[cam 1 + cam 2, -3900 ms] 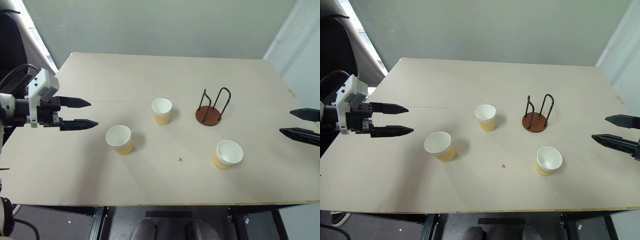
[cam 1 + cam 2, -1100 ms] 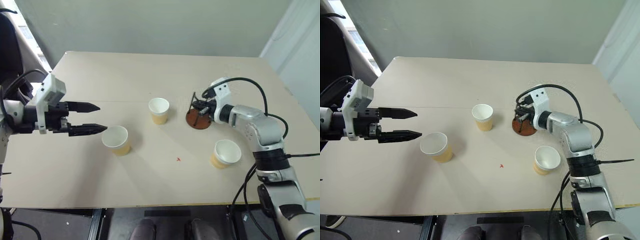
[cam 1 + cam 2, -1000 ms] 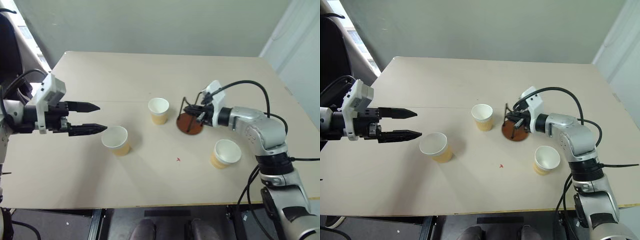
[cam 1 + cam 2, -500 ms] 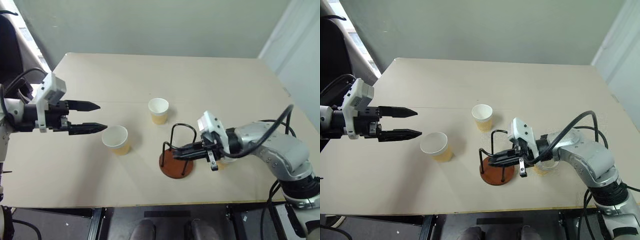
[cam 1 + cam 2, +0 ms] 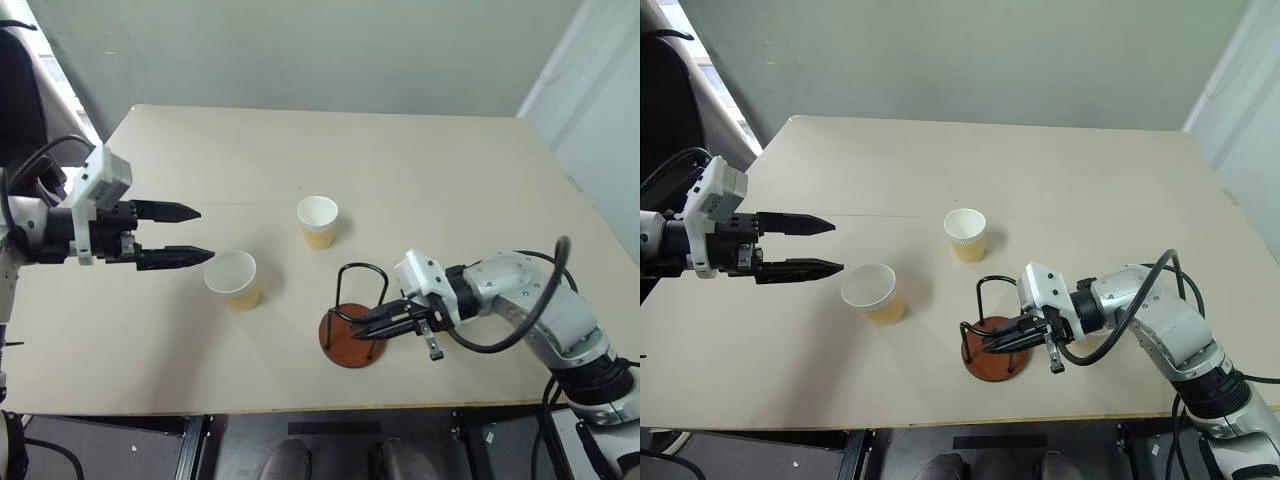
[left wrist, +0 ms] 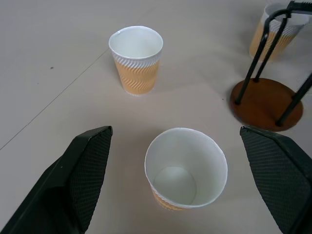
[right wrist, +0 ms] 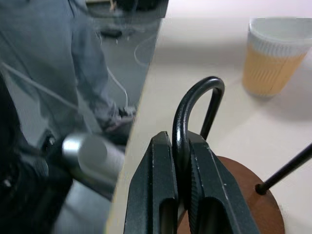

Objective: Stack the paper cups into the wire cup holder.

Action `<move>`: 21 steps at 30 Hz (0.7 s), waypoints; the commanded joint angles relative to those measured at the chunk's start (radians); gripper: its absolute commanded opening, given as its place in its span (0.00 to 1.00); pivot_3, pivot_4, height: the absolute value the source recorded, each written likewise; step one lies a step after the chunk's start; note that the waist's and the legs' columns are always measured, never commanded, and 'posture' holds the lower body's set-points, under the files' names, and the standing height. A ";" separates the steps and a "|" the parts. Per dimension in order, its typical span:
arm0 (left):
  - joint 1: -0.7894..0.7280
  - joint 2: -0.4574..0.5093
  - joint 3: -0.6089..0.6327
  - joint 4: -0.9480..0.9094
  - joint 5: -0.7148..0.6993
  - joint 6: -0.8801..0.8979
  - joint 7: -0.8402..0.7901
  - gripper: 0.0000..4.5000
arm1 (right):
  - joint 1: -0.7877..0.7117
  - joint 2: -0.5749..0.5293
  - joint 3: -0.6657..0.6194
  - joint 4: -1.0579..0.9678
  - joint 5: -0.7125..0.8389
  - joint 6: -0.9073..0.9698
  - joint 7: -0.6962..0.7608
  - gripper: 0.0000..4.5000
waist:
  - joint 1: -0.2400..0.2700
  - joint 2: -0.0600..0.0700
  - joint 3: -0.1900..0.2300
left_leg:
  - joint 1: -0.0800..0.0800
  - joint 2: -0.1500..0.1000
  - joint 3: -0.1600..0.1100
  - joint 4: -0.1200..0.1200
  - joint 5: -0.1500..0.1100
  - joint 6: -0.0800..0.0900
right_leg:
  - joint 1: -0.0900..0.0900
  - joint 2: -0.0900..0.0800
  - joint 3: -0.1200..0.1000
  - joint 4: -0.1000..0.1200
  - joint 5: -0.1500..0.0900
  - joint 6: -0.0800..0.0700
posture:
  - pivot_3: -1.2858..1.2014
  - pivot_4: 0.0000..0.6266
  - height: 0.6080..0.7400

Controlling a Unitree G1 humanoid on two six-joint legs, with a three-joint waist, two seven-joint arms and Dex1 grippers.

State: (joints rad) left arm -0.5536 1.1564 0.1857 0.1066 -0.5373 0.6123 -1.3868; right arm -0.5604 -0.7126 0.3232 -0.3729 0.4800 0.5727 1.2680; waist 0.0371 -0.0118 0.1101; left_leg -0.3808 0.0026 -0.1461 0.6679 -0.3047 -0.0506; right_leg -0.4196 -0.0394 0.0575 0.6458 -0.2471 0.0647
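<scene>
The wire cup holder (image 5: pixel 349 338), a reddish-brown disc with two black wire arches, sits near the table's front edge. My right gripper (image 5: pixel 362 325) is shut on one arch, and the wire shows clamped between its fingers (image 7: pixel 158 170). One paper cup (image 5: pixel 318 220) stands upright at mid-table. A second paper cup (image 5: pixel 233 278) stands just right of my open left gripper (image 5: pixel 205 233), beyond and below its spread fingers (image 6: pixel 83 170), untouched. A third paper cup (image 6: pixel 275 29) shows behind the holder in the left wrist view; my right arm covers it in the head views.
The beige table (image 5: pixel 200 350) ends at its front edge (image 5: pixel 300 408), a short way from the holder's base. A black cable (image 5: pixel 545 300) loops off my right forearm. Bare tabletop lies across the far half and front left.
My right gripper has pulled the wire cup holder from beside the far cup toward the front middle of the table, then nearly stopped. The left arm and the cups have not moved.
</scene>
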 commanded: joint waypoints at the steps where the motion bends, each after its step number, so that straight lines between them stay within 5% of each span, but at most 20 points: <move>1: -0.020 0.022 0.020 -0.007 0.003 -0.012 -0.003 1.00 | -0.005 -0.006 0.002 0.010 -0.033 -0.064 0.028 0.01 | 0.000 0.000 0.000 | 0.000 0.000 0.000 0.000 0.000 0.000 | 0.000 0.000 0.000 0.000 0.000 0.000 | 0.52 0.24 1.00; 21: 0.023 0.136 0.038 -0.207 -0.213 0.129 -0.227 1.00 | -0.032 0.003 0.023 0.135 -0.117 -0.188 0.113 0.01 | 0.000 -0.001 -0.001 | 0.002 0.000 0.000 0.000 0.000 0.000 | 0.003 0.000 0.000 0.000 0.000 0.000 | 0.52 0.24 1.00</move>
State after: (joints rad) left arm -0.5321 1.2710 0.2031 -0.0701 -0.7284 0.7376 -1.5714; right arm -0.5852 -0.7083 0.3356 -0.2453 0.3871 0.3933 1.3742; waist 0.0370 -0.0127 0.1096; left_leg -0.3772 0.0024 -0.1463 0.6674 -0.3047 -0.0506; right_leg -0.4158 -0.0394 0.0580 0.6457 -0.2469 0.0643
